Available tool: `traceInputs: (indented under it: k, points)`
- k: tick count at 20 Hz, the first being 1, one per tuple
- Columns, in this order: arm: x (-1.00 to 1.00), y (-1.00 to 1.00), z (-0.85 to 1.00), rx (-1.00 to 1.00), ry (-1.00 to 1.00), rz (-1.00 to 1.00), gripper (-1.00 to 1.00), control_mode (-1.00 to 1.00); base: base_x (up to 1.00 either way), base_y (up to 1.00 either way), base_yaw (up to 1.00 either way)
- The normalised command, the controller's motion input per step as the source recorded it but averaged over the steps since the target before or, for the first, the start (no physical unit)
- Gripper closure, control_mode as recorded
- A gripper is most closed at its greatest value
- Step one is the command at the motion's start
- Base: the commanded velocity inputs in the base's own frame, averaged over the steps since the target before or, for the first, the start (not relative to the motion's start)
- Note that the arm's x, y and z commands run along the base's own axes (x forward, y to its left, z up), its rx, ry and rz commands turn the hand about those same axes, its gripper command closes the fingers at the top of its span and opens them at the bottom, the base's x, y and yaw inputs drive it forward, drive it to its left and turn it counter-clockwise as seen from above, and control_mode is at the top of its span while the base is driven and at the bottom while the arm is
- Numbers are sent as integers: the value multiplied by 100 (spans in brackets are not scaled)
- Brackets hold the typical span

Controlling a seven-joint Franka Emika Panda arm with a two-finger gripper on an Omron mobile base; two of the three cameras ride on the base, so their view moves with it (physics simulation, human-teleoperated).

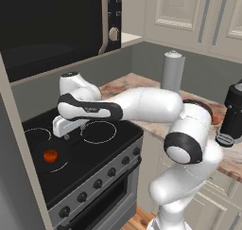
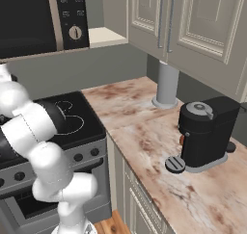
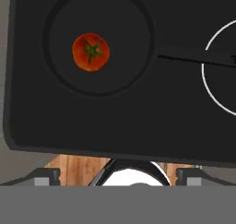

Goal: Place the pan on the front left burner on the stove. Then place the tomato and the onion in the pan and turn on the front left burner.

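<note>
1. While the pan (image 1: 51, 154) is sitting on the front left burner (image 1: 60, 165) of the stove (image 1: 101, 151), the tomato (image 1: 50, 155) is lying inside it in the left base view. The claw (image 1: 64, 134) is hanging high above the black glass, in front of the pan, with its two tips spread wide and holding nothing.
2. Looking from the right base view, the white arm is hiding most of the stove (image 2: 87, 127). I am not seeing the onion on the surface (image 2: 159, 146) near the coffee machine (image 2: 205, 132).
3. Looking down from the hand view, the tomato (image 3: 91, 51) is resting inside the pan (image 3: 124, 57), a bit off its middle, and the pan's handle (image 3: 198, 57) is pointing away toward another ring.
4. I am thinking the tomato step is done, so the arm is needing to go find the onion next.
</note>
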Motion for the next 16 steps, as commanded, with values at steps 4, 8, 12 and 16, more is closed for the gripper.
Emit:
traceInputs:
  k: [4, 8, 12, 16]
  points:
    - [-18, -80, 9, 12, 8, -16, -100, -100, 0, 0, 0]
    - [-12, -74, 0, 7, 8, -22, -100, -100, 0, 0, 0]
    - [-5, -59, 0, 1, 6, -29, -100, -100, 0, 0, 0]
    - [0, -38, 6, 0, 5, -36, -100, -100, 0, 0, 0]
